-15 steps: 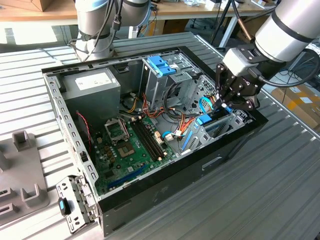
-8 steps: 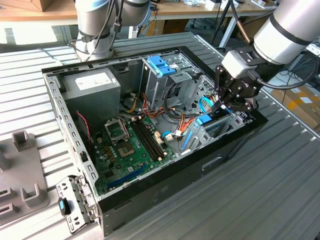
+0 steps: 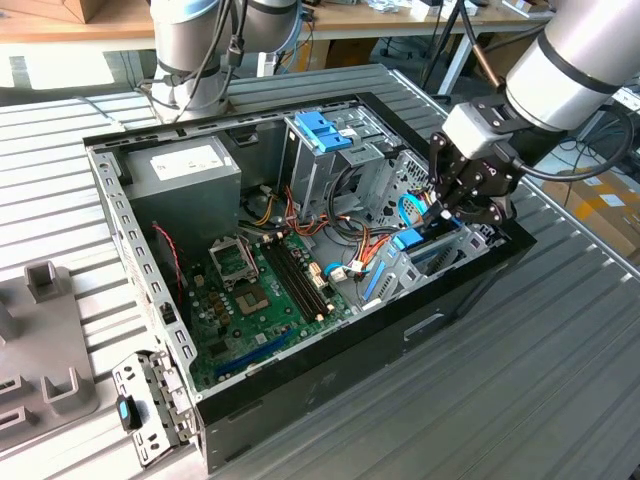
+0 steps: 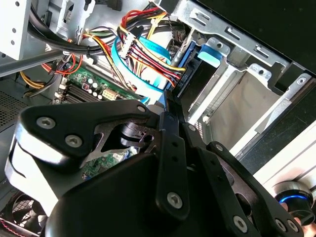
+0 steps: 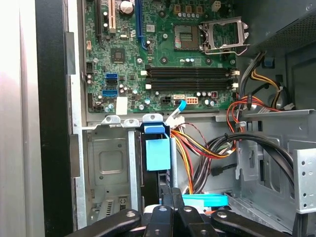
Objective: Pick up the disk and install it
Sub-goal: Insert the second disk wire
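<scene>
The hand (image 3: pixel 452 212) hangs over the drive bay at the corner of the open case (image 3: pixel 420 320), at the exterior view's right, its black fingers (image 5: pixel 170 200) drawn together with no gap showing between them in the first wrist view. They hold nothing. Just beyond the fingertips the disk (image 5: pixel 157 160) stands on edge in a slot of the bay (image 5: pixel 111 163), its blue rail and tab facing the hand; in the exterior view its blue end (image 3: pixel 410 240) sits just below the hand. Whether the fingertips touch the disk cannot be told. Beside the disk a bundle of red, yellow and black wires (image 5: pixel 207 148) runs past, and a flat blue cable (image 4: pixel 143 81) curves near the hand. Past the bay lies the motherboard (image 5: pixel 163 54). The case rests on a ribbed metal worktop (image 3: pixel 540 380).
</scene>
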Tool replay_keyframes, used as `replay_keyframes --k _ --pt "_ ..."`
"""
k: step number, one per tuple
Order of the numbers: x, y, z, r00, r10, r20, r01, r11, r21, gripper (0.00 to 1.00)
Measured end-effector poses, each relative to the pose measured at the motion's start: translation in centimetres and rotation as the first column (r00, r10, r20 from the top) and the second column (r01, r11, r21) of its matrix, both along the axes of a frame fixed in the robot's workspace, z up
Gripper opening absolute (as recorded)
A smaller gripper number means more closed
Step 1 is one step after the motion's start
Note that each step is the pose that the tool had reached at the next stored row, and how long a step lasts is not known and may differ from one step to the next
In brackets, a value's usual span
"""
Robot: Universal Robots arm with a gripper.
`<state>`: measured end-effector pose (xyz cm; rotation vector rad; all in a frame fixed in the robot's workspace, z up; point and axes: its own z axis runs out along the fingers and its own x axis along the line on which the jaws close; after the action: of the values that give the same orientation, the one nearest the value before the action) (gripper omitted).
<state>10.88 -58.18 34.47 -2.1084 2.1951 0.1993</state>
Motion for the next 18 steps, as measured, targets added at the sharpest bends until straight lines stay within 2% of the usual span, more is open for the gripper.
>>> replay_keyframes --k 4,8,11,13,18 --pt "0.24 0.00 0.40 1.0000 0.000 0.0000 0.000 1.0000 -0.0006 0.11" --pt "0.92 0.00 0.61 1.0000 0.000 -0.0001 0.000 1.0000 -0.0007 0.11" --pt "4.78 0.00 1.52 1.0000 0.000 -0.0002 0.000 1.0000 -0.0008 0.11" --pt "5.14 0.00 1.62 1.0000 0.000 -0.0002 0.000 1.0000 -0.0007 0.11" --pt "5.24 0.00 1.94 1.0000 0.000 -0.0002 0.000 1.0000 -0.0004 0.11"
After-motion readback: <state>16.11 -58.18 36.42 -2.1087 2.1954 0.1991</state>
